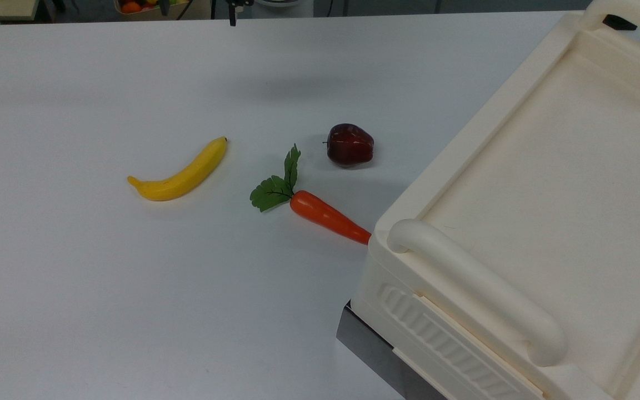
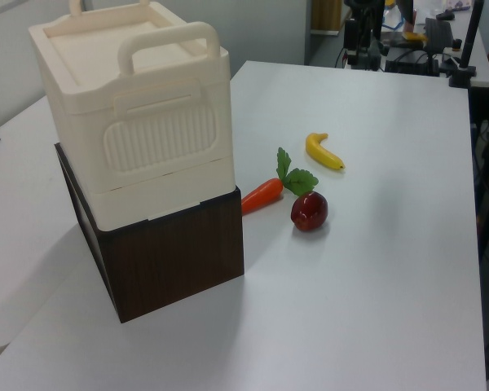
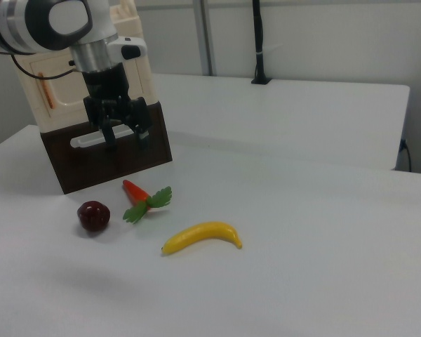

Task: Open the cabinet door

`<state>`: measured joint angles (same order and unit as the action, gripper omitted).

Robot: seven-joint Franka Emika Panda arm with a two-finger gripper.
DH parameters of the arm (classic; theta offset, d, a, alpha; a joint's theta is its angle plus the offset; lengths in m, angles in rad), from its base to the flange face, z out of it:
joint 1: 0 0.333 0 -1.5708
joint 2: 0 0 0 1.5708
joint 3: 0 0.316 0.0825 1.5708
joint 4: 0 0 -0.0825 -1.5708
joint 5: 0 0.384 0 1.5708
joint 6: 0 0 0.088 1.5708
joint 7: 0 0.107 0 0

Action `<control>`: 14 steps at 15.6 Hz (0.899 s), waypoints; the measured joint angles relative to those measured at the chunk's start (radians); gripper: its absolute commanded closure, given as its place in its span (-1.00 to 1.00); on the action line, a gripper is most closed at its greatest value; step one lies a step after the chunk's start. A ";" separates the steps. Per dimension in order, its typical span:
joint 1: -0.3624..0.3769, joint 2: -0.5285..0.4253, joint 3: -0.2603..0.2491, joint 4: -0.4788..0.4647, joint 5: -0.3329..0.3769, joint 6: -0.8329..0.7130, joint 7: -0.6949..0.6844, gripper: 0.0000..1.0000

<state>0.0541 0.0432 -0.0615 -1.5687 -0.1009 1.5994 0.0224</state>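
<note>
The cabinet (image 1: 548, 183) is a big cream box with thick bar handles, standing on a dark brown base at the top view's right. In the left view the cabinet (image 2: 138, 106) shows its ribbed side. The cabinet door (image 3: 59, 95) is the cream face with a thin copper strip near its left edge in the right view. It lies flush with the box, partly hidden by my arm. My gripper (image 3: 125, 137) hangs well away from this face, fingers pointing down. It is open and holds nothing.
A banana (image 1: 184, 175), a carrot (image 1: 328, 218) and a dark red apple (image 1: 350, 144) lie on the white table beside the cabinet; the carrot's tip lies just short of the base. The brown base (image 2: 179, 252) carries a white bar handle (image 3: 88, 142) behind my fingers.
</note>
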 measured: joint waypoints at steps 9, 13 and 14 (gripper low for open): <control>-0.011 0.000 0.000 0.000 0.000 0.000 0.000 -1.00; -0.007 0.002 0.011 0.008 0.020 0.001 0.000 -1.00; -0.005 0.005 0.015 0.015 0.037 0.002 0.000 -1.00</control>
<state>0.0495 0.0479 -0.0462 -1.5539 -0.0638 1.6009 0.0221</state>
